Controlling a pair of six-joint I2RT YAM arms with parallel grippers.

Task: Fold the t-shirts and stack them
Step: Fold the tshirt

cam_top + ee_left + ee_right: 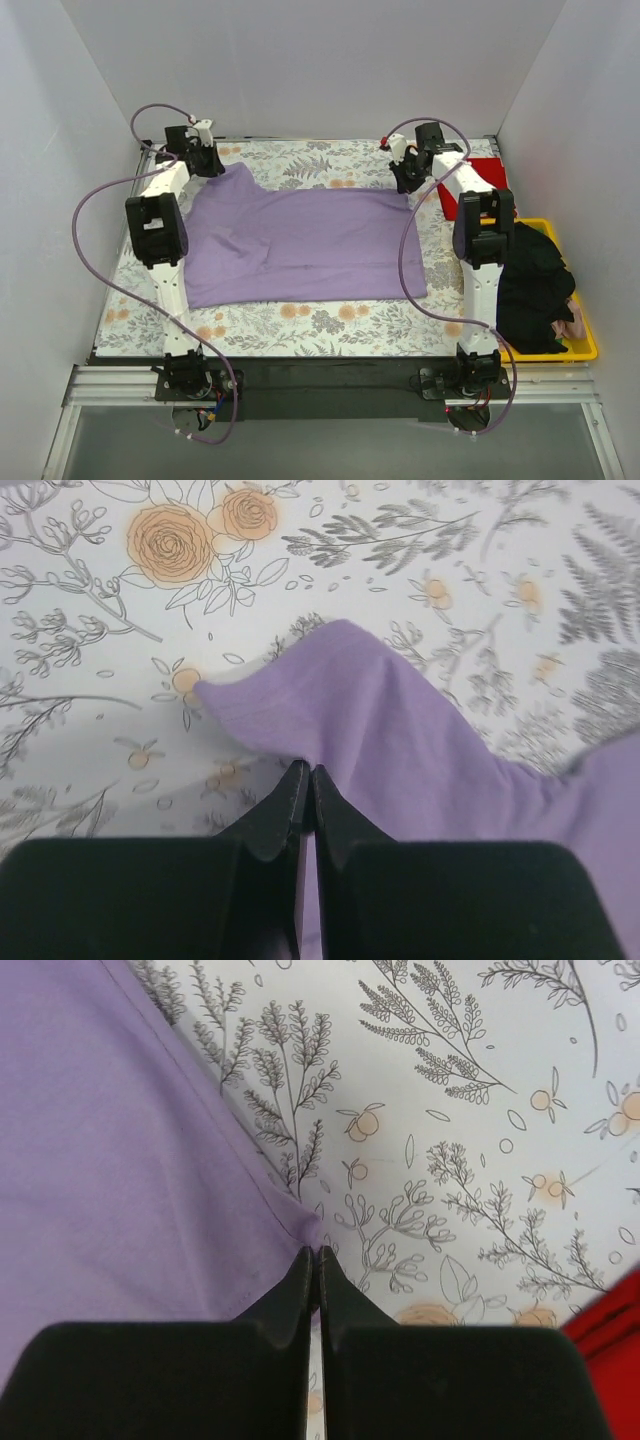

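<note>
T-shirt, lavender-purple soft cloth (300, 240): spread flat on floral-print cloth (300, 318). Left pincer (308, 772) pinches its far-left sleeve; right pincer (314, 1255) pinches its far-right corner. Bright red cloth t-shirt (448, 203): far right.

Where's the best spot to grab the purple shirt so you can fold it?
By its two far corners, coming down from above. The purple shirt lies flat and spread on the floral cloth, so only its thin edges can be pinched. The left gripper and right gripper are shut on those corners.
</note>
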